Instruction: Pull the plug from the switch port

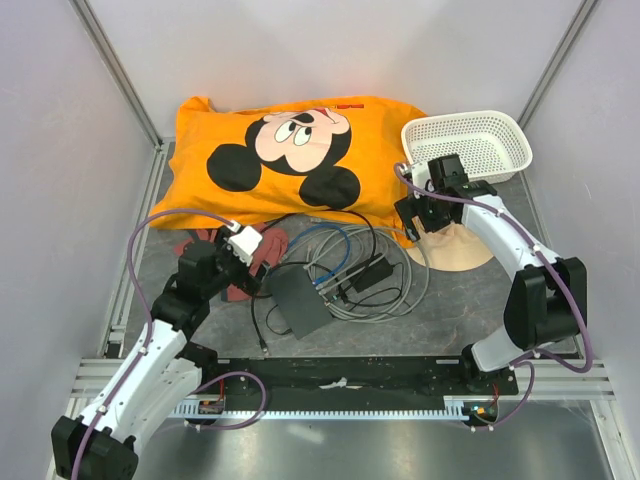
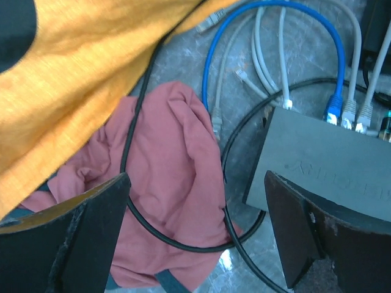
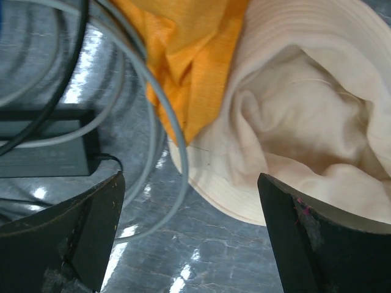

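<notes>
The dark grey switch (image 1: 300,300) lies mid-table; in the left wrist view the switch (image 2: 317,165) is at the right. A blue plug (image 2: 335,113), two grey plugs (image 2: 350,114) and a white plug (image 2: 286,104) sit in its row of ports along the far edge. My left gripper (image 1: 240,247) is open and empty, left of the switch, over a pink cloth (image 2: 165,183); its right finger (image 2: 305,232) overlaps the switch's near corner. My right gripper (image 1: 425,215) is open and empty, over the rim of a cream hat (image 3: 293,122), apart from the switch.
An orange Mickey pillowcase (image 1: 300,150) covers the back. A white basket (image 1: 470,145) stands back right. A black adapter brick (image 1: 370,272) and looped grey cables (image 1: 400,290) lie right of the switch. A black cable (image 2: 131,152) crosses the pink cloth.
</notes>
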Controlling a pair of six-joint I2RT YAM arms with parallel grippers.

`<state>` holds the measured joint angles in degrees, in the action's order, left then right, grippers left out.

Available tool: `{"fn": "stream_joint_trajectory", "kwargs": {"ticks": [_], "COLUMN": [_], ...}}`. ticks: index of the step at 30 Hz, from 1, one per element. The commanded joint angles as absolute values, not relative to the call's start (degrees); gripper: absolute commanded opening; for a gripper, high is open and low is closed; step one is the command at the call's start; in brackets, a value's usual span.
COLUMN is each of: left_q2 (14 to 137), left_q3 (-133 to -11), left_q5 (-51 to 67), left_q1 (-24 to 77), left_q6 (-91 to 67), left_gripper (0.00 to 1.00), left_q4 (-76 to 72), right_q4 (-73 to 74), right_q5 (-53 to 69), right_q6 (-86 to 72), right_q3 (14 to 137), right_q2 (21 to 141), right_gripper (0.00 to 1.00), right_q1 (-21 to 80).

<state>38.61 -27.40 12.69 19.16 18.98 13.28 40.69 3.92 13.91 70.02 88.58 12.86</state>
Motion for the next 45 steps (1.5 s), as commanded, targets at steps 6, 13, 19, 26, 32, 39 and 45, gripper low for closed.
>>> {"fn": "stream_joint_trajectory", "kwargs": {"ticks": [6,13,19,26,32,39,45], "left_q2": [39.02,39.55,35.77,40.60,44.02,51.66,58.35], "left_q3": [-31.90,-40.34,-31.56,-26.81,-23.91,-23.64,-26.44], "left_q5": [11.25,16.87,16.24,17.49,19.34,20.12,25.49], "left_q1": [18.72,18.63,18.63,18.63,18.72,18.81,21.79], "left_q6": [19.08,29.92,41.48,50.00,55.36,60.03,61.88], "left_gripper": [0.99,0.98,0.91,0.46,0.08,0.02,0.02], "left_q4": [24.59,34.45,32.26,32.43,28.85,24.53,22.15], "right_q4": [49.92,57.04,52.22,49.84,47.29,46.85,46.58], "right_q5": [24.52,21.44,22.23,19.96,13.20,12.04,10.11], "right_q6": [19.16,23.47,17.75,14.68,11.87,11.86,11.87], "right_q3": [82.35,91.14,89.65,88.59,89.21,88.34,88.06], "right_q2": [90.44,94.47,96.50,100.81,103.18,100.73,98.35], "right_gripper": [0.98,0.98,0.98,0.98,0.98,0.98,0.98], "right_q1": [24.22,38.58,41.22,42.19,42.01,37.80,34.03]}}
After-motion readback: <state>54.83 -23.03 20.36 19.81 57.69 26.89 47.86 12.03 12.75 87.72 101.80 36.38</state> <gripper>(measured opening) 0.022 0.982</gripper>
